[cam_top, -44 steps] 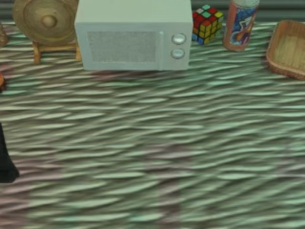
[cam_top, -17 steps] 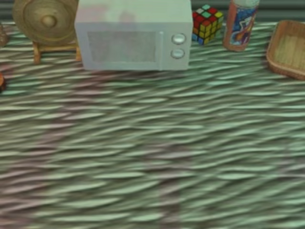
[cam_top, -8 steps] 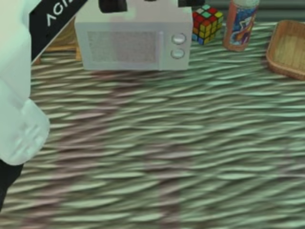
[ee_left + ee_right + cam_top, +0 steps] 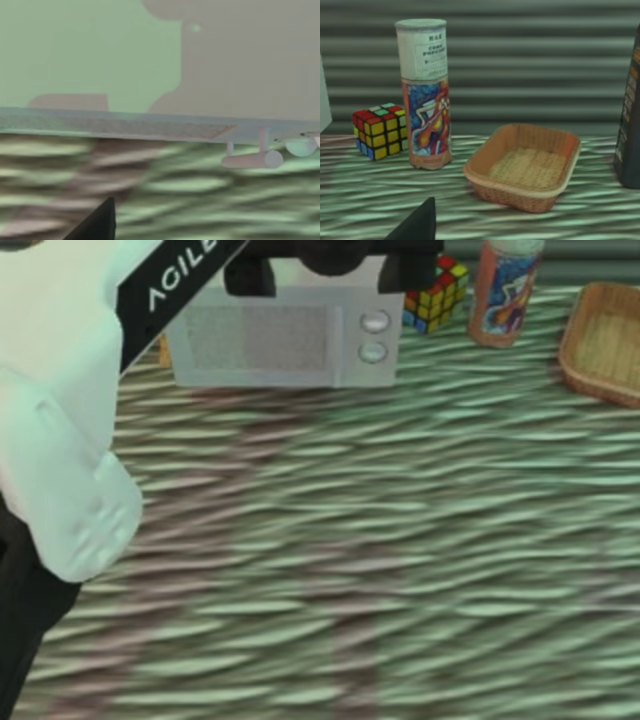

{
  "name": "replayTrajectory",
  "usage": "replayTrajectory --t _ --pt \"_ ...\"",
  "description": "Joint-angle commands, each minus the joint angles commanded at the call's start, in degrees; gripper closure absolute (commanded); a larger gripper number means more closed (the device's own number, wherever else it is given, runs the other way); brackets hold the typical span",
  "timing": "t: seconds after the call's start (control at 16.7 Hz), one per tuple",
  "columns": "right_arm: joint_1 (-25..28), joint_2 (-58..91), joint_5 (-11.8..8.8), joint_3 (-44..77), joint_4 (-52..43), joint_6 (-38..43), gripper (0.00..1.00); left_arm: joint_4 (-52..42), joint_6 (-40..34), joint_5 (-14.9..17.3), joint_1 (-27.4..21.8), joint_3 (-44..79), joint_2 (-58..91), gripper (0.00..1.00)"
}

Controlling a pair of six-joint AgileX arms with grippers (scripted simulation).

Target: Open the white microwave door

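Note:
The white microwave (image 4: 352,376) stands at the back of the table, left of centre, with two round knobs (image 4: 375,322) on its right panel. Its door (image 4: 260,338), with the grey mesh window, sits flush and shut. My left arm (image 4: 60,390) reaches in from the left, high above the table. Its gripper (image 4: 330,278) hangs open over the microwave's top edge, hiding that edge. The left wrist view shows one dark fingertip (image 4: 102,222) over the mat, and the microwave. My right arm is out of the top view; its wrist view shows one fingertip (image 4: 420,222), holding nothing.
A Rubik's cube (image 4: 437,288) and a tall printed can (image 4: 503,290) stand right of the microwave. A wicker basket (image 4: 632,322) lies at the far right. The left arm covers the wooden stand left of the microwave. A dark box (image 4: 630,125) edges the right wrist view.
My left arm has swung in from the left edge and now spans the table's left side. Its gripper has come down and right over the microwave's top. The door has not moved.

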Motion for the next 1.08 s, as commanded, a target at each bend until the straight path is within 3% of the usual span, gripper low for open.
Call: replayTrajectory --t 0.66,0.96,1.08 --pt "0.0 0.0 0.0 0.0 0.0 0.0 0.0 13.04 2.65 1.24 2.75 -7.97 4.27 0.0" --pt "0.0 0.0 0.0 0.0 0.0 0.0 0.0 13.69 2.77 1.3 2.89 -8.37 4.48 0.0" --pt "0.0 0.0 0.0 0.0 0.0 0.0 0.0 13.69 2.77 1.3 2.89 -8.37 4.48 0.15"
